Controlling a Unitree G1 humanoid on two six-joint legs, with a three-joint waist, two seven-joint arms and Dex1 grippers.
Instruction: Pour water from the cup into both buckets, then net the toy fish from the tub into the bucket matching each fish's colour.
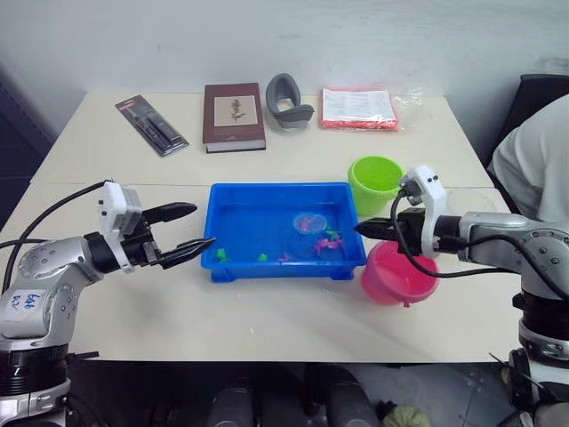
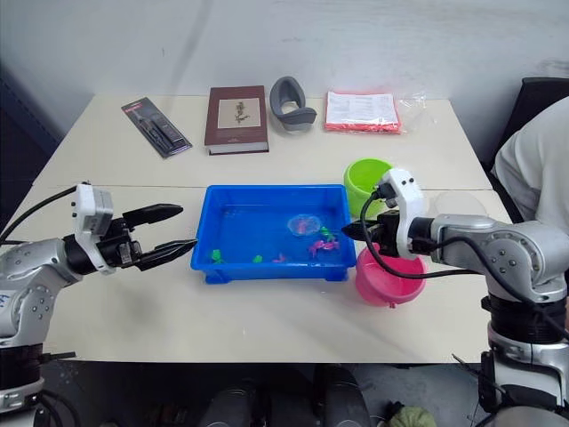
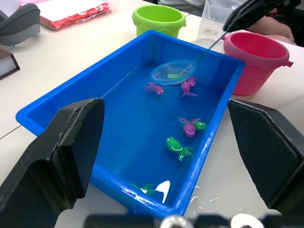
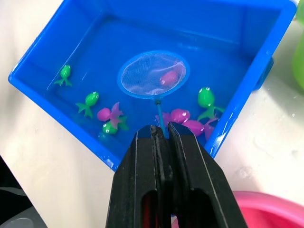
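The blue tub point(image 1: 233, 197) sits mid-table with water and several toy fish, green point(image 4: 89, 100) and pink point(image 4: 109, 114). My right gripper point(image 4: 160, 130) is shut on the net's thin handle over the tub's right rim. The net hoop point(image 4: 153, 73) lies low in the tub, and a pink fish point(image 4: 168, 77) shows through its mesh. The green bucket point(image 1: 375, 182) stands behind the tub's right corner, and the pink bucket point(image 1: 398, 276) is under my right wrist. The clear cup point(image 3: 216, 21) stands beyond the buckets. My left gripper point(image 1: 201, 225) is open and empty at the tub's left end.
Along the far table edge lie a black packaged item point(image 1: 151, 124), a dark red book point(image 1: 234, 116), a grey curved object point(image 1: 286, 100) and a red-and-white packet point(image 1: 358, 108). A person in white point(image 1: 533, 160) sits at the right edge. Water drops wet the table beside the tub.
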